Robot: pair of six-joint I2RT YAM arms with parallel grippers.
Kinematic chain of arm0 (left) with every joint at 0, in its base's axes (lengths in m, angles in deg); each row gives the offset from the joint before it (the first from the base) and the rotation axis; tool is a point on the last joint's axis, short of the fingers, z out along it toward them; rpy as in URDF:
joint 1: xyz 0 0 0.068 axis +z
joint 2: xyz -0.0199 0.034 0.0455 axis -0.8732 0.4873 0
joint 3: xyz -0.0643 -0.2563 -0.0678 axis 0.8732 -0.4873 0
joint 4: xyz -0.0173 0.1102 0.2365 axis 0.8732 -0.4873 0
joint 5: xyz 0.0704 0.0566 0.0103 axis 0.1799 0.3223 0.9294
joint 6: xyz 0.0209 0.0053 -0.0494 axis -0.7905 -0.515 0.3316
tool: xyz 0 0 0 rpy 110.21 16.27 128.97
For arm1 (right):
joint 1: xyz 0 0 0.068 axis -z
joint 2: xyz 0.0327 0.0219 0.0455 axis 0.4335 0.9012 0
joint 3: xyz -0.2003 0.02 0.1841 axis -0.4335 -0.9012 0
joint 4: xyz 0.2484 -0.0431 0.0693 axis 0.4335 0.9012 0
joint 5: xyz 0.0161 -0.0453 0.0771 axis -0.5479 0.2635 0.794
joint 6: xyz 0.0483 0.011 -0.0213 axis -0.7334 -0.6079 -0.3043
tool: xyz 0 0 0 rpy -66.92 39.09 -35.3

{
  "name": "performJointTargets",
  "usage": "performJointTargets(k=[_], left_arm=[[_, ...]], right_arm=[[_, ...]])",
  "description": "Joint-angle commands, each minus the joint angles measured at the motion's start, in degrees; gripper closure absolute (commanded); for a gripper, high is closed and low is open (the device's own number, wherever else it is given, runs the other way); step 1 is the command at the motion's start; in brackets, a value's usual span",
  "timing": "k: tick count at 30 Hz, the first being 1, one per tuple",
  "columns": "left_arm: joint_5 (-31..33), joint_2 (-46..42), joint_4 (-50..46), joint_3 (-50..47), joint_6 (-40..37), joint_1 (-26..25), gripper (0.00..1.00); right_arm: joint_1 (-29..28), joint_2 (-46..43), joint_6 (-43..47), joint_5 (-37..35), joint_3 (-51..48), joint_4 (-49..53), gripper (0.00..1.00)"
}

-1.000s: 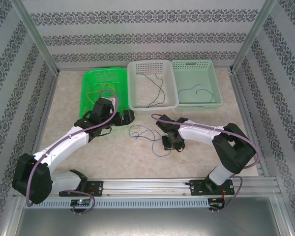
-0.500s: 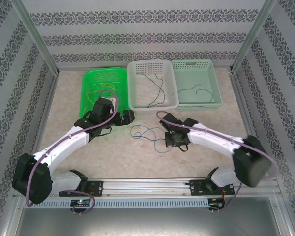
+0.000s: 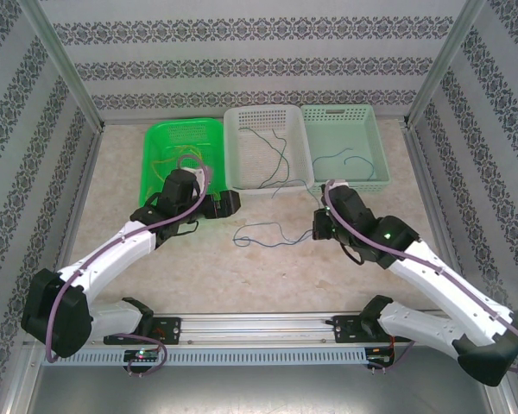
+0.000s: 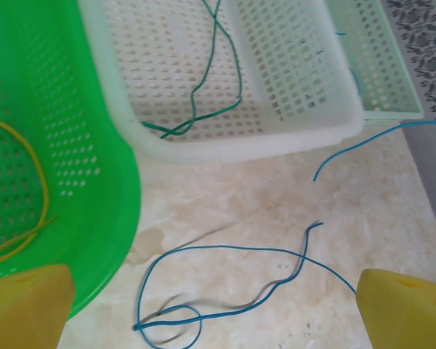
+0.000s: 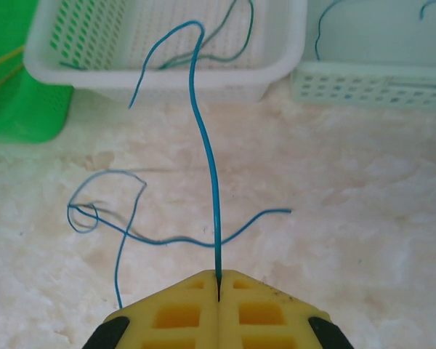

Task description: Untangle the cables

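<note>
Green perforated plastic basket, far left, holds thin yellow wire. We see left gripper spread wide, with loose thin blue wire on beige marbled table ahead, between its fingers. White perforated basket holds thin green wire. Right gripper is pressed together, pinching second blue wire, which runs from its tips toward the baskets.

left arm: white shells, black joints, purple cable along it; reaches forward and right from its base, elbow low at far left
left gripper: black body, yellow fingertips, jaws spread wide
right arm: same white-and-black build, stretched diagonally, elbow far out right
right gripper: yellow pads pressed together, pinching thin blue wire
</note>
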Motion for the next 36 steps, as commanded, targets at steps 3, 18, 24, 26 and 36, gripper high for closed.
performJointTargets(k=[3,18,24,26,36], left_arm=[[-4.03,2.55,4.32,3.64,-2.96,-3.16,0.0],[-12.43,9.59,7.97,11.8,-12.88,-12.32,0.0],[-12.27,9.5,9.46,12.01,-13.06,-12.81,0.0],[-11.83,9.5,10.28,11.95,-12.72,-12.89,0.0],[-12.59,8.96,23.74,10.13,-8.79,-14.61,0.0]], right_arm=[[0.75,-3.53,2.88,-2.61,2.5,-1.95,1.0],[5.37,-1.63,4.55,-2.08,21.09,-5.98,1.0],[5.46,2.59,6.08,2.28,30.82,-6.69,1.0],[5.48,3.26,6.1,2.81,32.56,-6.8,1.0],[5.55,6.02,5.97,4.5,37.55,-8.83,1.0]])
